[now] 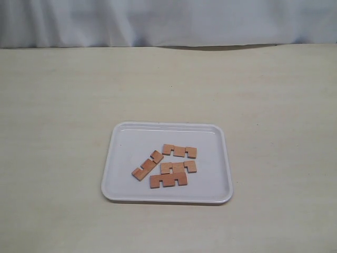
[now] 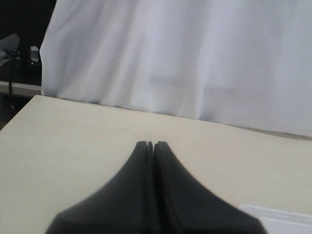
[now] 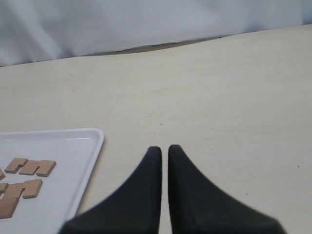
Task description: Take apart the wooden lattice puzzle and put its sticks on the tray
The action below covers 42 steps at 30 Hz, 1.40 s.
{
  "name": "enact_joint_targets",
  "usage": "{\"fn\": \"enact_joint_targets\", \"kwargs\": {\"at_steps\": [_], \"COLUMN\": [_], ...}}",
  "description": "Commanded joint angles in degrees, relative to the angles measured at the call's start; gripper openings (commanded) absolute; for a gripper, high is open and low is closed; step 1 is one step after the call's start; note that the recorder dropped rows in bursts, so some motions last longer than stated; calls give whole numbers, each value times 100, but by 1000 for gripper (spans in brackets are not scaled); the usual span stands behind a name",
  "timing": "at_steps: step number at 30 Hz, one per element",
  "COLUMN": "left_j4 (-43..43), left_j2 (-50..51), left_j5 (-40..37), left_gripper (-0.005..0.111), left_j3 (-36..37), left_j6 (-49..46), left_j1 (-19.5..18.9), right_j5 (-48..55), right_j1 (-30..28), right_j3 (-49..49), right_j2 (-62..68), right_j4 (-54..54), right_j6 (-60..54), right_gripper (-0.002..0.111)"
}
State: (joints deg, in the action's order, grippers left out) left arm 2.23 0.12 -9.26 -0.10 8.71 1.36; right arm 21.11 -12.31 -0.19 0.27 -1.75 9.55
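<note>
Beige table (image 1: 63, 95), white curtain (image 1: 158, 21) behind. The white tray (image 1: 131, 139) sat mid-table. Only the exterior view showed all four sticks (image 1: 179, 151), lying separated in the tray. The right wrist view caught some of them, the left wrist view just a tray corner. Left gripper (image 2: 149, 145) was pressed closed, empty. Right gripper (image 3: 165, 148) stood a hairline apart, empty.

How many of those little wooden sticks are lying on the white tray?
4 sticks on the tray: one toward the far rim, one slanted at left, and two close together nearer the front. None seems hidden.
</note>
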Motion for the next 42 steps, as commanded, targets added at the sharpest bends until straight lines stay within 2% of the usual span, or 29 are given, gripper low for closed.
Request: {"fn": "enact_joint_targets", "kwargs": {"at_steps": [1, 12, 17, 39, 42], "left_j4": [2, -13, -59, -59, -277], "left_j2": [-12, -12, -12, -12, -12], "left_j5": [-552, -1222, -1262, -1262, -1252], "left_gripper": [0, 0, 0, 0, 0], "left_j3": [10, 10, 10, 10, 10], "left_j6": [33, -3, -3, -3, -3], "left_j1": [25, 25, 140, 140, 137], "right_j5": [-13, -24, -24, -24, -24], "right_j1": [-17, -17, -17, -17, -17], "right_j3": [19, 19, 19, 19, 19], "right_j2": [-27, -27, -27, -27, -27], "right_j4": [-3, -3, -3, -3, -3], "right_j6": [-42, -42, -42, -42, -42], "right_gripper": [4, 4, 4, 4, 4]}}
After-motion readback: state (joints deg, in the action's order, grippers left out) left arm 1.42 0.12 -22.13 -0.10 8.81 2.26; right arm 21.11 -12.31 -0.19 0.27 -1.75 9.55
